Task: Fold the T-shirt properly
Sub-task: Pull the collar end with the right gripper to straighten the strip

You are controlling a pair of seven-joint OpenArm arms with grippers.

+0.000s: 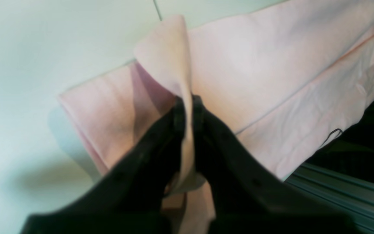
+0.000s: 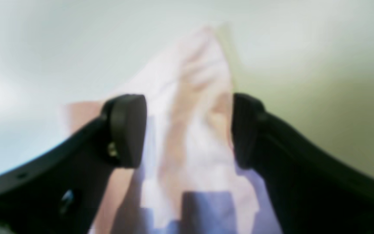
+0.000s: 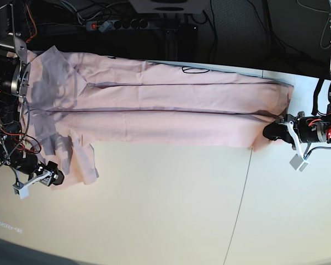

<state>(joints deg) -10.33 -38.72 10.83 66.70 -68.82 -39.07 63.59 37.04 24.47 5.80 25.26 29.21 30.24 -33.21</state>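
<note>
— Tool state, left arm?
— Left tool (image 1: 188,100) is clenched on a raised fold of the large pale pink cotton T-shirt (image 3: 171,110) at its right end.
— Right tool (image 2: 188,130)?
— Spread wide, pink cloth between its fingers, gripping nothing.
— Shirt's place?
— Stretched along the far side of the white table (image 3: 171,215).

Bare table in front, cloth across the back
The white table (image 3: 171,210) lies bare in front of the shirt (image 3: 171,113); cables (image 3: 5,130) crowd one end, and each gripper sits at a shirt end.
</note>
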